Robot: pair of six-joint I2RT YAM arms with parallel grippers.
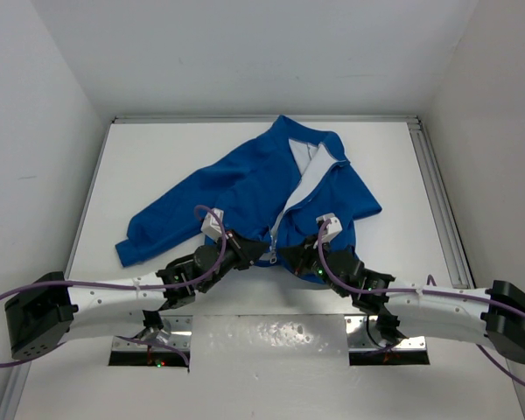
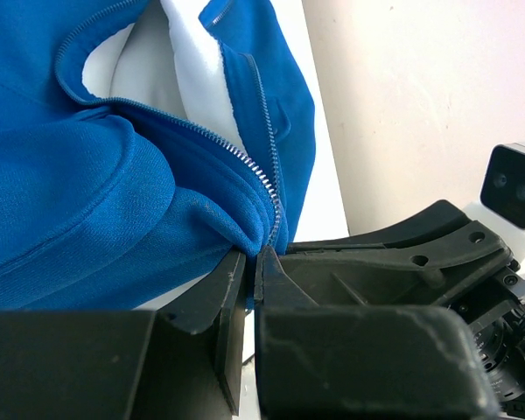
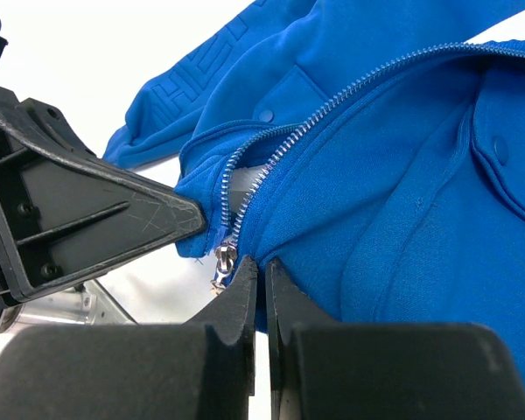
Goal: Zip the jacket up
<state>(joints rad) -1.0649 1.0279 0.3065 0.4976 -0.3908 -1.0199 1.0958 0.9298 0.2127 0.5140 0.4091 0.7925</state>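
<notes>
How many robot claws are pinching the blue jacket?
2. The left claw pinches the jacket at its bottom edge, just left of the zipper. The right claw pinches the bottom edge on the zipper's other side, beside the slider.

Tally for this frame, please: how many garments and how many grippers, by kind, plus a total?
Garments: 1 (blue jacket)
Grippers: 2 (left gripper, right gripper, jaws shut at the garment's bottom hem)
Total: 3

Lab test cell; white walls (image 1: 245, 52), white table (image 1: 157, 153)
</notes>
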